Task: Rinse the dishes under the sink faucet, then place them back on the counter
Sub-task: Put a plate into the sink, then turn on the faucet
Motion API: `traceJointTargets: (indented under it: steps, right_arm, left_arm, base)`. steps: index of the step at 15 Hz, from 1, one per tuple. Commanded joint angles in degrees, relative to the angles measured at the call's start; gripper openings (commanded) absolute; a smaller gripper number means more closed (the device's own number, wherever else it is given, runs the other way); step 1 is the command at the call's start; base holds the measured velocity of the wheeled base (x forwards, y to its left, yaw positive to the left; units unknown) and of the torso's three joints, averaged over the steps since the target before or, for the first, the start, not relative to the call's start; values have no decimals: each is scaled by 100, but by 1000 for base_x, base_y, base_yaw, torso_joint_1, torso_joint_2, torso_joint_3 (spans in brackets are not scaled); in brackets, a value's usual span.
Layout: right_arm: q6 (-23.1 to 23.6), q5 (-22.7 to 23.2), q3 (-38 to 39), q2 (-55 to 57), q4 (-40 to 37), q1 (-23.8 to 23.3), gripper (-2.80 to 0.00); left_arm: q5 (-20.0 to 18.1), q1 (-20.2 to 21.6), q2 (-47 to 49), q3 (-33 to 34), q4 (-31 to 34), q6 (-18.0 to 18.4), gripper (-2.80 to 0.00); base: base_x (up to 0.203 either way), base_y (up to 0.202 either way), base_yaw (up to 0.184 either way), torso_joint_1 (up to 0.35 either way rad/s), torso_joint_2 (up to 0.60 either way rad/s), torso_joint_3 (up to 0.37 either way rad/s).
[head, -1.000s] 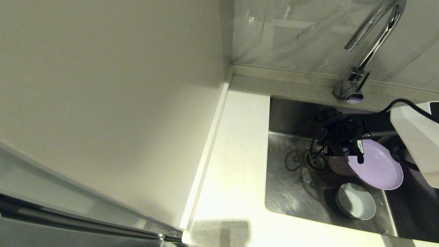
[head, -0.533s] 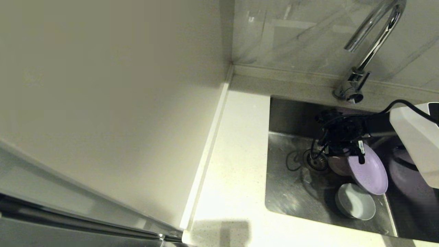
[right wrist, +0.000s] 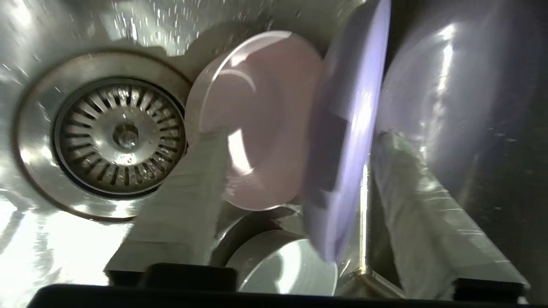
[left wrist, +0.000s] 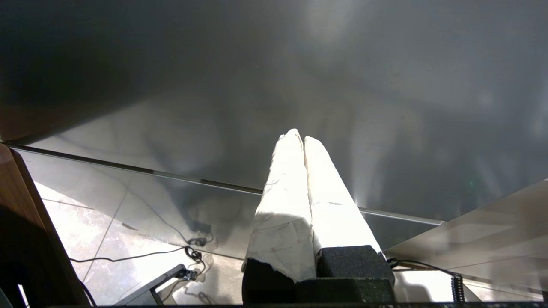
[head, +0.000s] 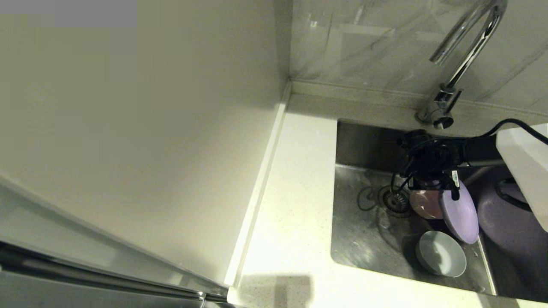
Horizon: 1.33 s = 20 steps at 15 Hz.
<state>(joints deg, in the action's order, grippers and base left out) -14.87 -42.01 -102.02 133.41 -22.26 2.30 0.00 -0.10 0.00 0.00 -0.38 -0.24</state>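
In the steel sink (head: 364,239) my right gripper (head: 436,186) hangs open by the strainer drain (right wrist: 122,137). The lilac plate (head: 462,214) stands almost on edge against the sink's right wall. Its rim (right wrist: 346,128) sits between my spread fingers (right wrist: 184,201), which are well apart from each other. The pink bowl (head: 426,204) lies next to the drain, just left of the plate. The blue-white bowl (head: 441,253) rests upright near the front wall. My left gripper (left wrist: 299,137) is shut and empty, parked out of the head view.
The chrome faucet (head: 466,47) rises behind the sink, its spout above my right wrist. White speckled counter (head: 295,205) runs along the sink's left side, bounded by a cream wall panel. The sink's right wall mirrors the plate as a purple patch (head: 505,222).
The lilac plate has tipped from leaning at a slant to standing nearly upright against the right sink wall. My right gripper has shifted slightly right, uncovering more of the pink bowl.
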Motion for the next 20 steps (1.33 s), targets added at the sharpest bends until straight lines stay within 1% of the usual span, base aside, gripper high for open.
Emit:
traceJointTargets:
  steps: [1,3,7,10,13,14,18,19,20]
  right_arm:
    - [-41,-27,102,-432,-14,11,0]
    - [-134,-18,364,-928,-20,51,0]
    - [-178,104,1204,-2336,-82,204,0]
    - [-172,473,1722,-3410,-636,251,0]
    - [-162,789,1956,-4050,-1268,236,0]
    - [-154,870,1933,-4125,-1417,217,-280]
    - [-148,1204,1889,-4174,-1527,50,-280]
    - [-163,1354,1879,-4163,-1545,-90,-280]
    - [-178,1631,1869,-4129,-1648,-239,-280]
  left_arm:
    - [0,1,0,18,-6,-3,-280]
    - [0,1,0,17,-5,-3,-280]
    - [0,1,0,18,-1,-3,-280]
    - [0,1,0,16,-5,-3,-280]
    - [0,1,0,18,-2,-3,-280]
    - [0,1,0,18,3,-3,-280]
    - [0,1,0,16,1,-3,-280]
    - [0,1,0,18,-4,-3,-280]
    - [0,1,0,18,-1,-3,-280]
  base:
    - [0,0,0,0,0,0]
    - [0,0,0,0,0,0]
    - [0,0,0,0,0,0]
    - [0,0,0,0,0,0]
    - [0,0,0,0,0,0]
    - [0,0,0,0,0,0]
    - [0,0,0,0,0,0]
    - [0,0,0,0,0,0]
    - [0,0,0,0,0,0]
